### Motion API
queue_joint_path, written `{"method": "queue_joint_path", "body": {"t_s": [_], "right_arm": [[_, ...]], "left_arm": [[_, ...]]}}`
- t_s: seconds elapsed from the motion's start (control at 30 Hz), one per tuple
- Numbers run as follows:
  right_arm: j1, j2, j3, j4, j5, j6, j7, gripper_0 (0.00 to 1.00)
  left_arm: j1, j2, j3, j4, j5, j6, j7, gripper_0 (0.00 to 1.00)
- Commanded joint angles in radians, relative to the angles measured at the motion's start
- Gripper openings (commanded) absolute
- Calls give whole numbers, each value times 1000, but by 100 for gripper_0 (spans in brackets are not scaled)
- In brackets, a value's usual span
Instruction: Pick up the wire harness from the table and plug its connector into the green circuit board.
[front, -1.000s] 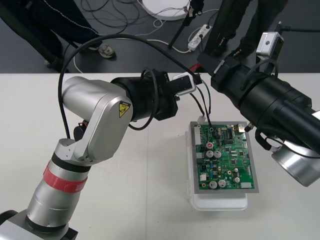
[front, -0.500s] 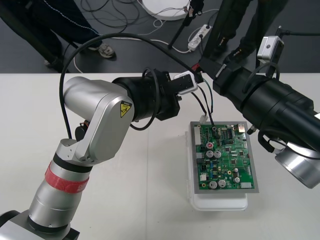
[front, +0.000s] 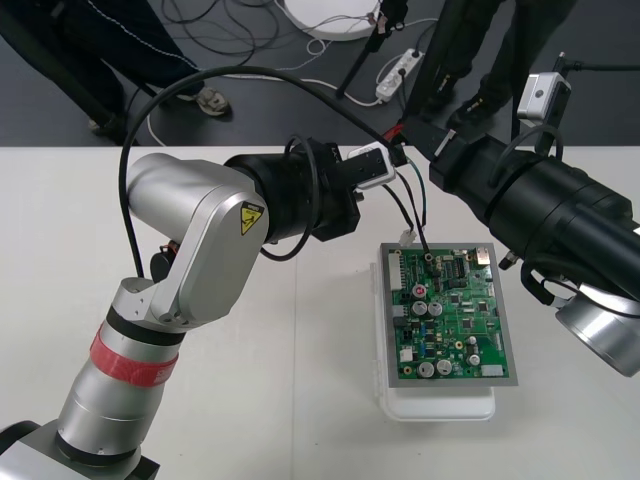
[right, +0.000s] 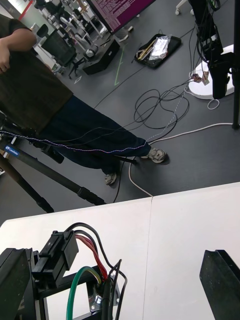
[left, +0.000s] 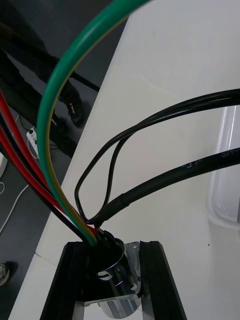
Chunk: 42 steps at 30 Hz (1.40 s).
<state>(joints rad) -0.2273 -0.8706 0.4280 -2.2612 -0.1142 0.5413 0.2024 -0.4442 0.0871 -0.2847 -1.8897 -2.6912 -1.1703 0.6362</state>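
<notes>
Right now your wire harness is up off the table, strung between the two grippers above the far edge of the green circuit board.

Socket end: the round metal socket, flange included, is clamped between the fingers of your left gripper. Its axis lines up with the fingers, wire side pointing away from the wrist.

The green, red and thin black wires leave it as a bundle and arc off. In the right wrist view the red and thin black ones run up to what looks like the black plug, just beside one finger of your right gripper. That gripper's fingers stand spread wide, gripping nothing.

Two thicker black wires drop from the socket toward the robot and reach the board's far edge. Can't tell whether anything is seated there. The harness's long axis runs far-to-near, sloping down to the board.

The board lies flat on its white base, right of table centre, partly under the right arm.

The table is plain and light, with a seam running down it just left of the base. Beyond its far edge is dark floor with loose cables and a white power strip.
</notes>
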Motion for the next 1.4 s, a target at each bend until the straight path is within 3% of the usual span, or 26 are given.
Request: {"method": "queue_joint_path", "body": {"t_s": [0.03, 0.57, 0.6, 0.67, 0.73, 0.77, 0.8, 1.0, 1.4], "right_arm": [[-29, -33, 2, -29, -5, -8, 25, 100], [-30, -28, -2, -29, 8, -23, 15, 100], [-30, -28, 0, -29, 8, -23, 17, 97], [-30, -28, 0, -29, 8, -24, 15, 81], [-29, -28, 0, -29, 8, -23, 15, 57], [-30, -28, -2, -31, 8, -23, 15, 33], [-30, -28, 0, -29, 8, -24, 15, 20], [-30, -28, -2, -29, 15, -31, 15, 5], [-30, -28, -2, -29, 30, -35, 14, 0]], "left_arm": [[12, -32, 5, -43, -6, 6, 63, 0], [15, -32, 5, -43, -4, 5, 60, 1], [15, -33, 5, -45, -6, 5, 60, 0], [16, -33, 5, -45, -6, 5, 60, 1], [15, -32, 5, -43, -4, 6, 60, 1], [15, -32, 5, -43, -4, 6, 60, 0], [15, -33, 5, -45, -4, 6, 60, 0], [15, -33, 5, -43, -4, 6, 60, 0], [16, -32, 4, -43, -6, 5, 54, 0]]}}
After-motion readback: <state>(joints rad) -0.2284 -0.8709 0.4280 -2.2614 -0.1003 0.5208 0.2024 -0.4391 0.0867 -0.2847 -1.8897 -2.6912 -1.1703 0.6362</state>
